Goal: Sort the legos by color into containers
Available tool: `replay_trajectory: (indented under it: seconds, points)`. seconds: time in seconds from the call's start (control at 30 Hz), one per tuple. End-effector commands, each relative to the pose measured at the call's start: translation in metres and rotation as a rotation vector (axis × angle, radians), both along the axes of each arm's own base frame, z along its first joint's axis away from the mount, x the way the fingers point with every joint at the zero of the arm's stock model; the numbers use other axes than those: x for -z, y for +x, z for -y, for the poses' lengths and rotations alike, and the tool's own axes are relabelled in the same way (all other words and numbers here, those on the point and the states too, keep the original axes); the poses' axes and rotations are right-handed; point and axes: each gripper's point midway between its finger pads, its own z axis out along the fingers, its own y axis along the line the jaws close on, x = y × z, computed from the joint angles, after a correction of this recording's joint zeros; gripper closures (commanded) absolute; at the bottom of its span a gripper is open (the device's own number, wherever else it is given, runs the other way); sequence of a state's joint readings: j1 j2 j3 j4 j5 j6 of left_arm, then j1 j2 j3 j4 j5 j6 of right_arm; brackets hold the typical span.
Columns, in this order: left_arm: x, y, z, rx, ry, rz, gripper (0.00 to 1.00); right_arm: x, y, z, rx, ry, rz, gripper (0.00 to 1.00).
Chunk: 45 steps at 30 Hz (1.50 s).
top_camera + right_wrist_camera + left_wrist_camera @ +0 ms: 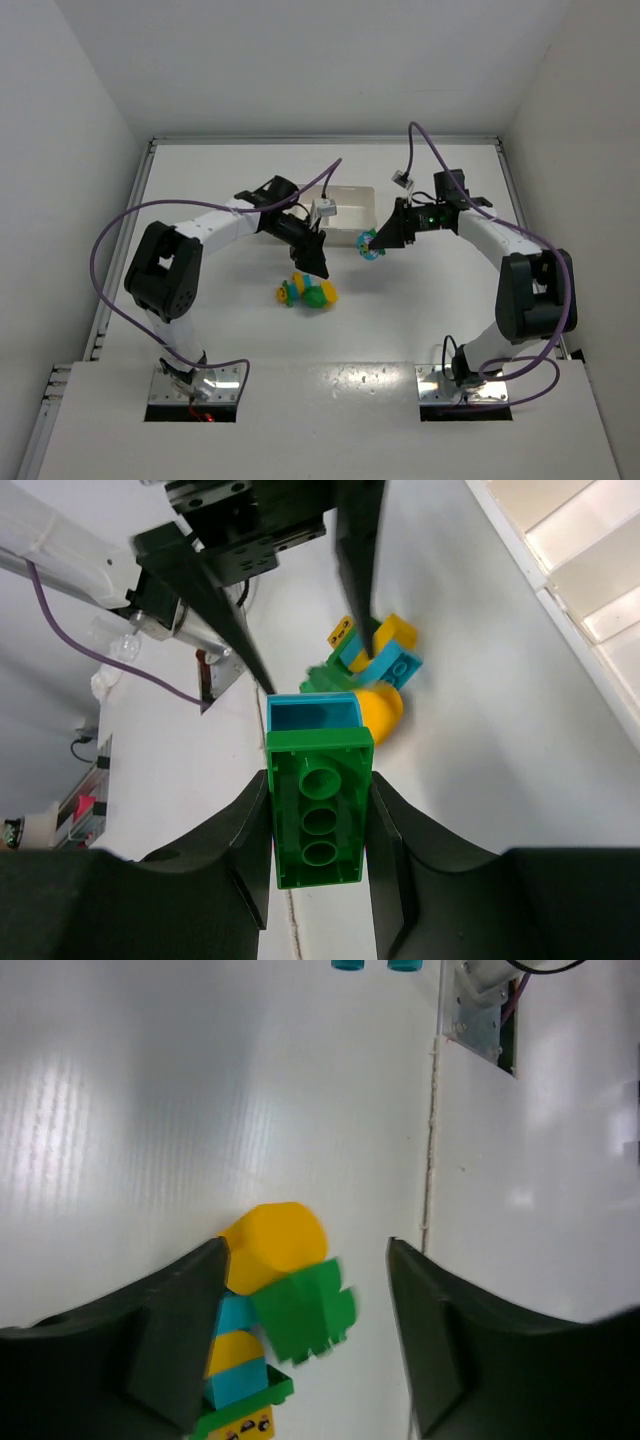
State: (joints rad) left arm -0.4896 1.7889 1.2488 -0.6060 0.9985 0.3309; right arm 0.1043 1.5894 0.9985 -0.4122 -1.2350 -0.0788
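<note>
— What is held, and where?
— A green brick [320, 830], with a cyan brick [312, 712] at its far end, is clamped in the right end effector [318, 790], above the counter [200, 330] near the white tray [355, 190]. A yellow, green and cyan pile [308, 292] is left on the counter.
— And the left end effector [305, 1330]?
— Its fingers [170, 1340] are spread over that pile; nothing is gripped.

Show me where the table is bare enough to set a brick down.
Bare: the wide table strip between the lego pile and the arm bases, and the stretch right of the pile. Crowded: between the tray, the left gripper over the pile, and the right gripper holding a green brick.
</note>
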Motion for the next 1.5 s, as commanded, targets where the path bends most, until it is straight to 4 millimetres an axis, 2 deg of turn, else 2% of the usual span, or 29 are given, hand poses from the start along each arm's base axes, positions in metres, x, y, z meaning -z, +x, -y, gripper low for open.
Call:
replay_trajectory:
  seconds: [0.0,0.1,0.2,0.23,0.3,0.47,0.5,1.07,1.2,1.23,1.3,1.33,1.4,1.43,1.47]
  points:
    - [-0.033,0.017,0.006,-0.024,-0.108,0.046,0.2,-0.01,-0.002,-0.008,-0.046,0.046,0.034,1.0]
    - [-0.057,0.023,0.017,-0.018,-0.184,0.049,0.17,-0.013,-0.004,-0.009,-0.058,0.064,0.032,1.0]
    - [-0.065,0.027,0.026,-0.001,-0.211,0.046,0.17,-0.013,-0.011,-0.012,-0.078,0.08,0.011,1.0]
    - [-0.062,0.027,0.026,-0.006,-0.205,0.027,0.17,-0.013,-0.014,-0.015,-0.089,0.08,0.011,1.0]
    - [-0.073,0.033,0.03,-0.001,-0.232,0.058,0.17,-0.014,-0.016,-0.018,-0.103,0.088,0.01,1.0]
    - [-0.076,0.031,0.041,0.024,-0.255,0.031,0.17,-0.014,-0.021,-0.023,-0.123,0.088,0.009,1.0]
    - [-0.082,0.031,0.042,0.03,-0.267,0.03,0.17,-0.016,-0.024,-0.025,-0.137,0.096,0.007,1.0]
    - [-0.086,0.009,0.064,0.11,-0.287,-0.001,0.16,-0.025,-0.018,-0.039,-0.182,0.11,0.042,1.0]
    - [-0.083,0.01,0.065,0.111,-0.286,-0.023,0.35,-0.028,-0.019,-0.042,-0.191,0.112,0.051,1.0]
    - [-0.079,0.011,0.066,0.11,-0.281,-0.032,0.49,-0.03,-0.017,-0.043,-0.192,0.113,0.06,1.0]
    - [-0.084,0.007,0.069,0.125,-0.291,-0.038,0.7,-0.032,-0.017,-0.046,-0.197,0.117,0.06,1.0]
    - [-0.084,0.007,0.069,0.125,-0.291,-0.038,0.91,-0.032,-0.017,-0.046,-0.194,0.116,0.048,1.0]
    - [-0.083,0.005,0.072,0.128,-0.285,-0.035,0.99,-0.034,-0.016,-0.047,-0.187,0.119,0.03,0.99]
    - [-0.08,0.004,0.071,0.13,-0.283,-0.035,1.0,-0.035,-0.015,-0.047,-0.185,0.12,0.026,0.94]
    - [-0.08,0.003,0.07,0.124,-0.277,-0.029,1.0,-0.036,-0.014,-0.044,-0.172,0.119,0.005,0.81]
